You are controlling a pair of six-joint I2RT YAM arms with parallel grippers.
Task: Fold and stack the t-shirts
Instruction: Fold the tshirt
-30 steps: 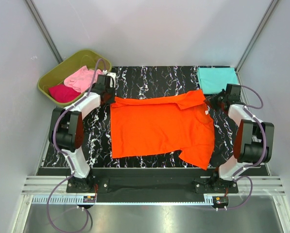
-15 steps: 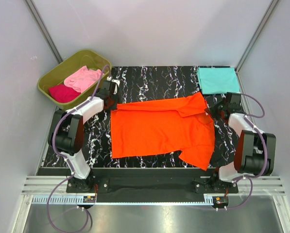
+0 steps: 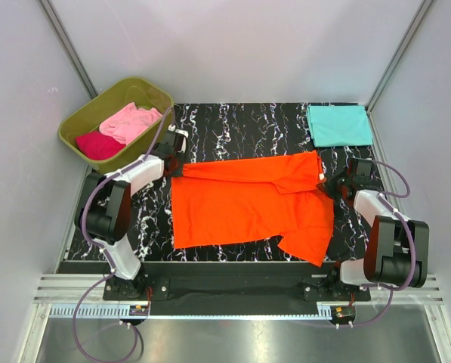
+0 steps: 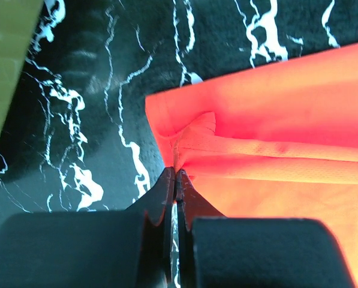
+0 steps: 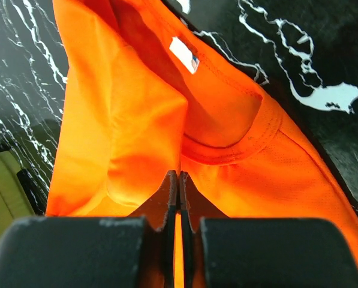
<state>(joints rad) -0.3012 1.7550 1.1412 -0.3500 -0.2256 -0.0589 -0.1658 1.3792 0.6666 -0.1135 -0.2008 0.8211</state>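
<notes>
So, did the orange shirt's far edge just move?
Yes. The far edge of the orange t-shirt, pinched by the left gripper and right gripper, has come towards the arms' bases, away from the folded teal t-shirt, which stayed put.

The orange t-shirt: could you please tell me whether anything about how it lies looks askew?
Yes: the orange t-shirt lies unevenly. Its near right sleeve juts out at an angle, and the far edge, pinched by the left fingers and right fingers, is folded over in a crooked band.
</notes>
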